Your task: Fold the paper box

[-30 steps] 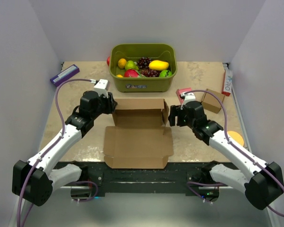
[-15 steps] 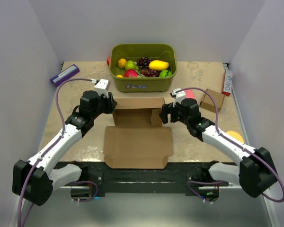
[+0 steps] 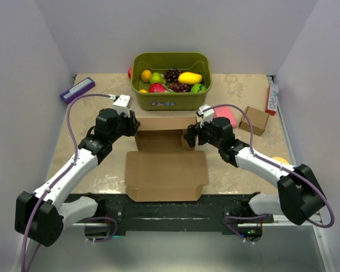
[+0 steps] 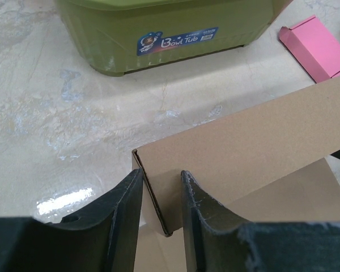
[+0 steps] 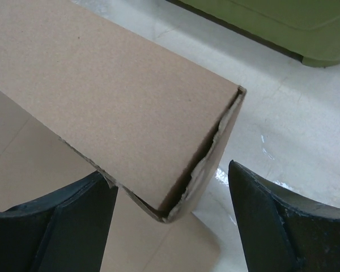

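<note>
Cardboard sits between both pairs of fingers. The paper box (image 3: 165, 170) lies open on the table (image 3: 243, 90), its raised back wall directly ahead of each gripper. The left gripper (image 4: 161, 180) is clenched on the wall's left corner, one finger pressing each face. The right gripper (image 5: 169, 173) is released, spread wide around the wall's ragged right corner, with its outer finger clear of the cardboard.
</note>
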### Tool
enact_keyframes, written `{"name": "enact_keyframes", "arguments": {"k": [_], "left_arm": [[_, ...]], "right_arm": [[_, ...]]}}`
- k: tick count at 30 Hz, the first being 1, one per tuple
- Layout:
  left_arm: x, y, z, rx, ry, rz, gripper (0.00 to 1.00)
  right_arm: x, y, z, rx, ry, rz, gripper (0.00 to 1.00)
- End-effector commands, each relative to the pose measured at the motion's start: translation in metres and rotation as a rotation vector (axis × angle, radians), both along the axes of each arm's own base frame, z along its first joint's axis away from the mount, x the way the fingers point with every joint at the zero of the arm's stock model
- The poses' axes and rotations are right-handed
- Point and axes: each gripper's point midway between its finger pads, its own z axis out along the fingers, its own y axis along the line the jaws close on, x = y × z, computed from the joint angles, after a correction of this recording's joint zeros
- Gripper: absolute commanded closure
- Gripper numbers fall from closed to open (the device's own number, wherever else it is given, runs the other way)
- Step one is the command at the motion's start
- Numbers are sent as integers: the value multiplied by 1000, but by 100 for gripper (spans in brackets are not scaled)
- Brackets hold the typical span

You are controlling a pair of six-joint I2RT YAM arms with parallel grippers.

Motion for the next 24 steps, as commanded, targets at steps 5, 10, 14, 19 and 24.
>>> {"name": "enact_keyframes", "arguments": {"k": [5, 10, 14, 19, 24], "left_arm": [[-15, 5, -33, 75, 101, -41, 65], [-15, 4, -33, 72, 100, -47, 66], [-16, 2, -32, 67, 100, -55, 66], [-17, -1, -31, 55, 99, -70, 68], [-19, -4, -29, 37, 94, -86, 68]], "right_arm": [[14, 19, 1, -65, -94, -64, 33], [14, 17, -8, -78, -87, -126, 47], [18, 12, -3, -42, -99, -184, 53], [25, 7, -7, -31, -85, -264, 57], [32, 4, -14, -47, -72, -345, 62]]}}
